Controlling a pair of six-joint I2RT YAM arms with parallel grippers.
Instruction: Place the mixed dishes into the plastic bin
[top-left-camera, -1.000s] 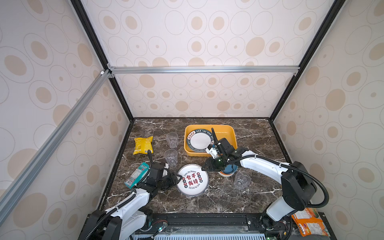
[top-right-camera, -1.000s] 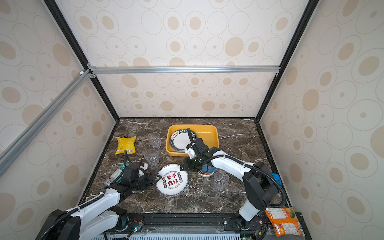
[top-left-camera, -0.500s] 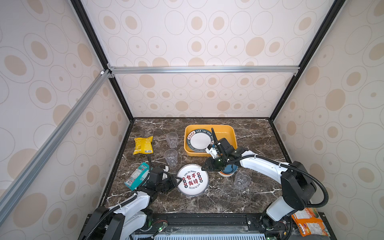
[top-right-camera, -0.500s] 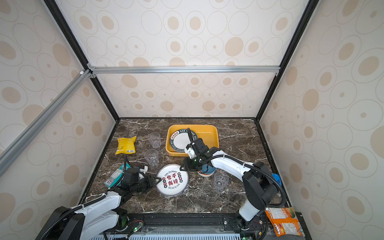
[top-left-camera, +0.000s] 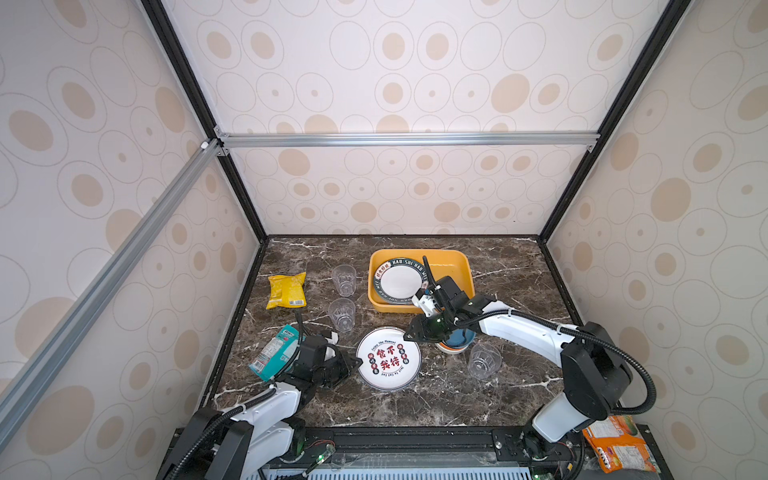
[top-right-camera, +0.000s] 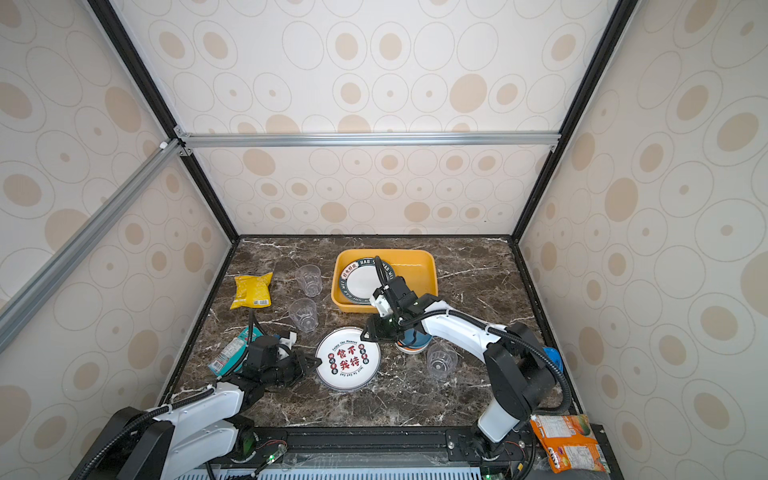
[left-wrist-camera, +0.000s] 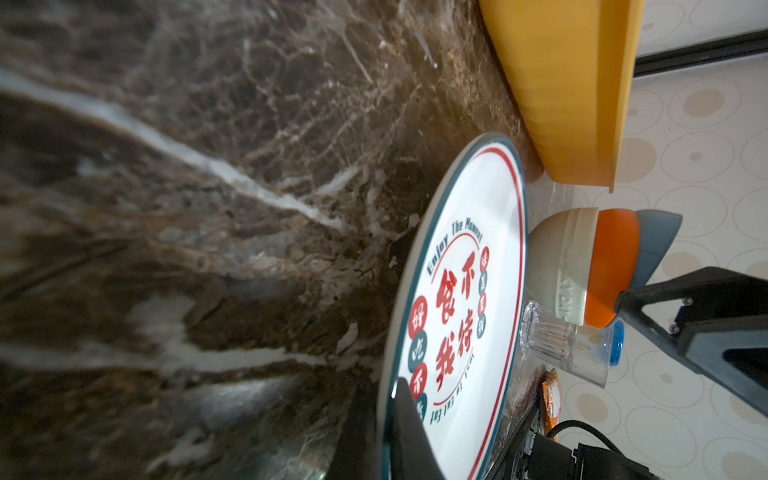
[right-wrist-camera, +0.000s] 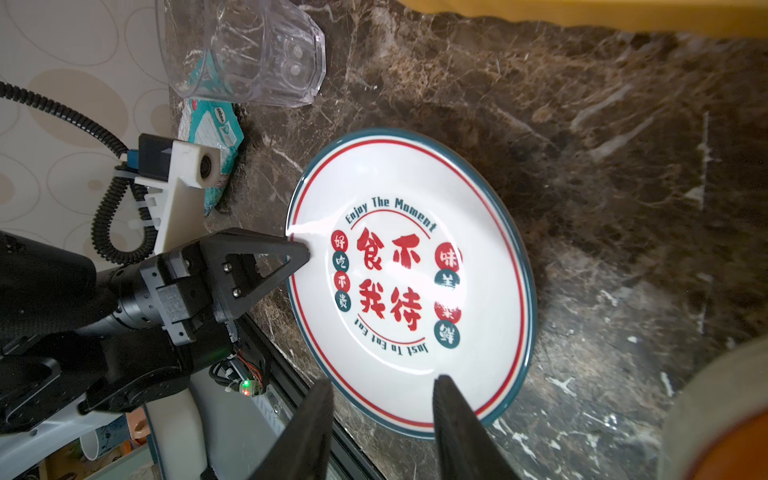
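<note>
Left fingers (right-wrist-camera: 291, 251) pinching plate (right-wrist-camera: 415, 270), apparently three bowls (left-wrist-camera: 582, 266)

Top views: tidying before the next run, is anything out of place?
Yes. An orange packet lies off the table, by the right arm's base. Nothing looks spilled or broken.

plate (right-wrist-camera: 409, 278): glossy glazed | cup (right-wrist-camera: 245, 50): clear plastic | tabletop (right-wrist-camera: 602, 187): polished marble
</note>
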